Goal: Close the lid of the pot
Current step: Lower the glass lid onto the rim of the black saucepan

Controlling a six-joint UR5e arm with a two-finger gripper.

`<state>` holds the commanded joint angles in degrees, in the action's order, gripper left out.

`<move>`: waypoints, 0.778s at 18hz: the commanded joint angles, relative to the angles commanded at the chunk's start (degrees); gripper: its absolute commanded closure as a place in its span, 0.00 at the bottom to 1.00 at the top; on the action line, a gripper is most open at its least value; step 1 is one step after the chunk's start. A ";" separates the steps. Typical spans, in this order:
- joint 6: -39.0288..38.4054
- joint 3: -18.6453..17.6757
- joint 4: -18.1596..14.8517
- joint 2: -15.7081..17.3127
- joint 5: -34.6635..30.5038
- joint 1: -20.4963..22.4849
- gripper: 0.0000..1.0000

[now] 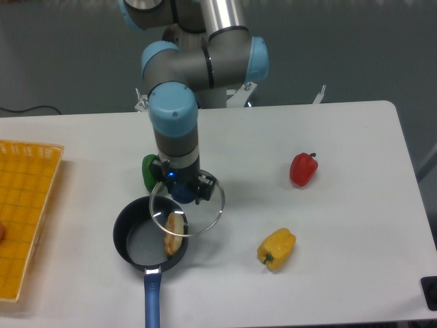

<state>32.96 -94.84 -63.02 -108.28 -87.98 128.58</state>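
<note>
**One lid hanging over one pot, three peppers around them**

At the far left edge of the white tabletop (328, 130), one yellow mesh basket (24, 205) is lying, with a small reddish thing peeking in at its left edge, too cut off to name.

Next comes one green bell pepper (147, 172), partly hidden behind the arm, sitting just above the pot. One pot (136, 239) is resting on the tabletop with its blue handle (152, 301) pointing toward the near edge. Inside it, against the right wall, one hot dog in a bun (175, 234) is lying.

One arm (174, 130) is reaching down over the pot's upper right side. Its gripper (183, 190) is pointing straight down, and the fingers (204, 186) are clenching on the blue knob of the one glass lid (205, 212). The lid is hanging level in the air, overlapping the pot's upper right rim and the hot dog as seen from this camera, while its right half is sticking out past the pot over bare tabletop. It is not sitting on the pot.

Further right, one yellow bell pepper (276, 248) is lying near the front, and one red bell pepper (303, 169) is standing behind it, well apart from the pot. That is making three peppers, one of each colour.
</note>
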 joint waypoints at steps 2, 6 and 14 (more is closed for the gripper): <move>-0.62 0.62 0.00 -0.70 0.00 -0.26 0.47; -2.02 2.72 -0.09 -2.46 -0.09 -1.41 0.47; -4.75 4.31 -0.70 -3.78 -0.26 -3.25 0.47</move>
<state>28.22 -90.53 -63.72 -112.06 -88.24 125.34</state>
